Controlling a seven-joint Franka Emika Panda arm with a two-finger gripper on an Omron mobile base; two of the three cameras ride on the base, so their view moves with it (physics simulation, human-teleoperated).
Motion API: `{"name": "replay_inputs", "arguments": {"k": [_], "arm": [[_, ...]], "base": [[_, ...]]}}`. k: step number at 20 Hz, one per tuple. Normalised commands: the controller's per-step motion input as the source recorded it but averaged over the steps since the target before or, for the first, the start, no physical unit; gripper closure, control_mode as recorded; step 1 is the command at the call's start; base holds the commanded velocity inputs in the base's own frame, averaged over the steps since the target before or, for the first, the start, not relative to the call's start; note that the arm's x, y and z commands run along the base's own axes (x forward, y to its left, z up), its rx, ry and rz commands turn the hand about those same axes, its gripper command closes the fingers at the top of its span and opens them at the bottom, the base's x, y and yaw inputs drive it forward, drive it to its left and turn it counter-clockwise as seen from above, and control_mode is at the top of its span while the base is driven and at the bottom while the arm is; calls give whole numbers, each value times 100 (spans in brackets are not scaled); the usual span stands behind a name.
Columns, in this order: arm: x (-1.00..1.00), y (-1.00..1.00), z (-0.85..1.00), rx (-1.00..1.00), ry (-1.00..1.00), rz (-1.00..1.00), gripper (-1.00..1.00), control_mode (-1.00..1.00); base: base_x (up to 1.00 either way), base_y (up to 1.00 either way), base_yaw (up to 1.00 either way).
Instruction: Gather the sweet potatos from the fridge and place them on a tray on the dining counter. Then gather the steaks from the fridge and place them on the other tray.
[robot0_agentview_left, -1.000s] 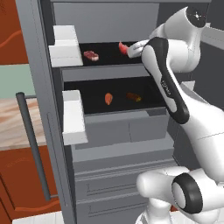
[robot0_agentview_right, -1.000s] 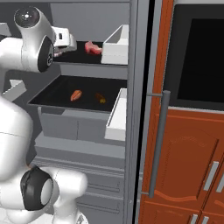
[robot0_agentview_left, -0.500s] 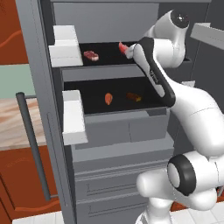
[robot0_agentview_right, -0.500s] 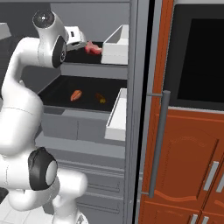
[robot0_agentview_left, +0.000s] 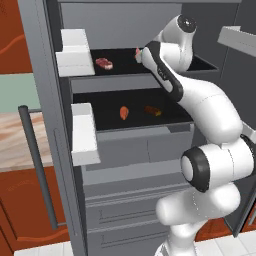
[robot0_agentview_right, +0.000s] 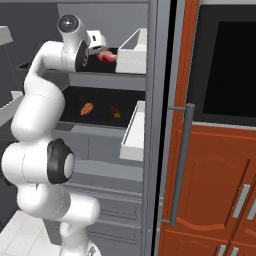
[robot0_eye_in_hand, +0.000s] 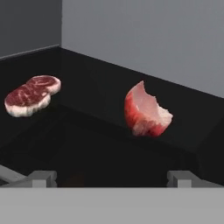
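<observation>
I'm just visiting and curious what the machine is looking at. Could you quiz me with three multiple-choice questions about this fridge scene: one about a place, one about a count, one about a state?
1. Where do the two orange-red sweet potatoes lie?
A. on the lower shelf
B. on the upper shelf
C. in a door bin

2. How many steaks are on the upper shelf?
A. one
B. two
C. four

3. How is the tool now?
A. shut on a steak
B. shut on a sweet potato
C. open and holding nothing

Answers:
1 A, both lumps sit on the fridge's lower dark shelf.
2 B, the hand view shows one flat, one curled.
3 C, its fingers stand wide apart before the meat.
</observation>
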Motion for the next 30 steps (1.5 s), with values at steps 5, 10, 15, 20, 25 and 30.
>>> {"name": "replay_inputs", "arguments": {"k": [5, 10, 15, 20, 25, 30], "arm": [[78, -7, -15, 0, 0, 0, -100, -100], [75, -4, -10, 0, 0, 0, -100, -100], [71, 0, -1, 0, 0, 0, -100, -100], [38, -2, 0, 0, 3, 0, -100, -100], [3, 0, -5, 0, 6, 0, -100, -100], [0, 0, -40, -3, -2, 0, -100, -100]], "base": [[0, 0, 0], [0, 0, 0], [0, 0, 0], [0, 0, 0], [0, 0, 0], [0, 0, 0]]}}
